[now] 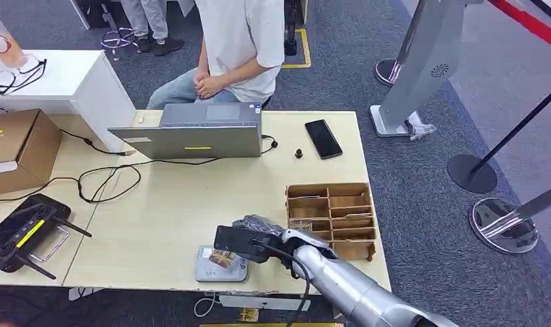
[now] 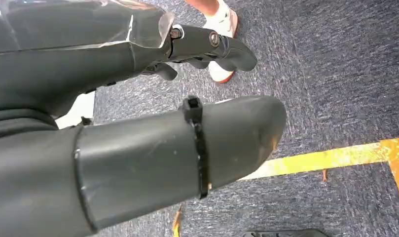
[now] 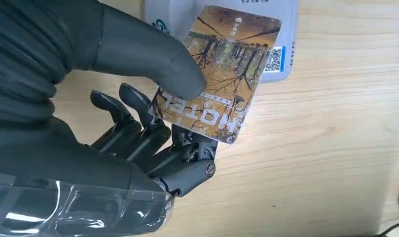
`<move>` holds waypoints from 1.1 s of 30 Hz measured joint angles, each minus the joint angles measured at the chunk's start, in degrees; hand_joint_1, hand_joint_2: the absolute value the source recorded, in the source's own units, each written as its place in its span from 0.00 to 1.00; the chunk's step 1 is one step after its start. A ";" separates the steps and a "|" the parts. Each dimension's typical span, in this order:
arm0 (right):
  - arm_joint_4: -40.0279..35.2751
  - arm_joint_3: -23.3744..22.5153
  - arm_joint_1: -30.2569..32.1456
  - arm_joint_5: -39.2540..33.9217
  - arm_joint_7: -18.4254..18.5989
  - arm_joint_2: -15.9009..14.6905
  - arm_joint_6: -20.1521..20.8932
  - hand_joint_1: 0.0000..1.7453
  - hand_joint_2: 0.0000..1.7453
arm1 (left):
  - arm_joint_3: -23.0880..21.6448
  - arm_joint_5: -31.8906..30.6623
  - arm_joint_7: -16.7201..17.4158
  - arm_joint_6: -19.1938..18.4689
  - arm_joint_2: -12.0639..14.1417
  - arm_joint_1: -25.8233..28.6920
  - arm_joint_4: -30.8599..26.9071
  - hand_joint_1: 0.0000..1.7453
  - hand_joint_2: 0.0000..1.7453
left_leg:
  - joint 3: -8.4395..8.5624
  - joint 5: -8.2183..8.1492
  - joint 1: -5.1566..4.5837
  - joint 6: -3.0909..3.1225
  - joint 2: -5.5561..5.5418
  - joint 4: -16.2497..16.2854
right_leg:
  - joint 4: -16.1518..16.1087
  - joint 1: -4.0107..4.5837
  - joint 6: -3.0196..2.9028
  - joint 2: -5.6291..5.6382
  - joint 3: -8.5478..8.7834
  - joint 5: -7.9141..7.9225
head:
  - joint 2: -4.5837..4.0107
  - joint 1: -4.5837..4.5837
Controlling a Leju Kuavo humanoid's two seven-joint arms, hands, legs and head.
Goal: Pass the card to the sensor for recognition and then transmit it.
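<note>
Robot hand on the right (image 3: pixel 138 128) pinches the card (image 3: pixel 219 69) between thumb and fingers, holding it over the grey-white sensor (image 3: pixel 286 34) at the upper middle of the right wrist frame. The card's far end overlaps the sensor's face while its near end juts out over the wooden tabletop (image 3: pixel 325 148); its long axis runs away from the palm toward the reader. In the head view this hand (image 1: pixel 259 235) sits at lower centre, with the sensor (image 1: pixel 221 266) just below and left of it, so the coming move seems a small settle onto the reader. Printed on the card: "HOTEL", seen inverted, above a woodland picture; the sensor carries a QR code. The left robot hand (image 2: pixel 138 148) hangs over carpet, holding nothing, its fingers apart.
</note>
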 joint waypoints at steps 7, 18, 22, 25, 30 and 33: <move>0.02 1.14 0.02 1.75 0.85 0.02 0.06 1.00 1.00 | 0.00 0.00 0.00 -0.11 -0.02 -0.02 0.00 0.00 0.00 | -0.01 0.00 0.00 0.00 0.00 0.00 | 0.00 0.00 0.00 0.00 0.00 0.00 | 0.00 0.00; 0.63 2.53 0.02 2.88 1.51 0.31 1.20 1.00 1.00 | 0.00 -0.02 0.00 -0.13 -0.02 -0.05 0.00 0.00 0.00 | -0.01 0.00 0.00 0.00 0.00 0.00 | 0.00 0.00 0.00 0.00 -0.01 0.00 | 0.00 0.00; 1.14 2.56 0.02 2.80 1.90 0.74 1.09 1.00 1.00 | 0.00 -0.02 0.00 -0.13 -0.02 -0.05 0.00 0.00 0.00 | -0.01 0.00 0.00 0.00 0.00 0.00 | 0.01 0.00 0.00 0.00 -0.01 0.00 | 0.00 0.00; 1.86 2.56 0.02 2.45 2.21 1.14 0.59 1.00 1.00 | 0.00 -0.09 0.00 -0.13 -0.02 -0.04 0.00 0.00 0.00 | -0.01 0.00 0.00 0.00 0.00 0.00 | 0.01 0.00 0.00 0.00 -0.01 0.00 | 0.00 0.02; 3.37 2.43 0.01 2.36 2.47 1.62 -0.22 1.00 1.00 | 0.00 -0.22 0.00 -0.13 -0.02 -0.03 0.00 0.00 0.00 | -0.01 0.00 0.00 0.00 0.00 0.00 | 0.01 0.00 0.00 0.00 -0.01 0.00 | 0.00 0.00; 4.02 2.34 0.02 2.36 2.47 1.86 -0.68 1.00 1.00 | 0.00 -0.35 0.00 -0.15 -0.02 -0.02 0.00 0.00 0.00 | -0.01 0.00 0.00 0.00 0.00 0.00 | 0.01 0.00 0.00 0.00 -0.01 0.00 | 0.00 0.00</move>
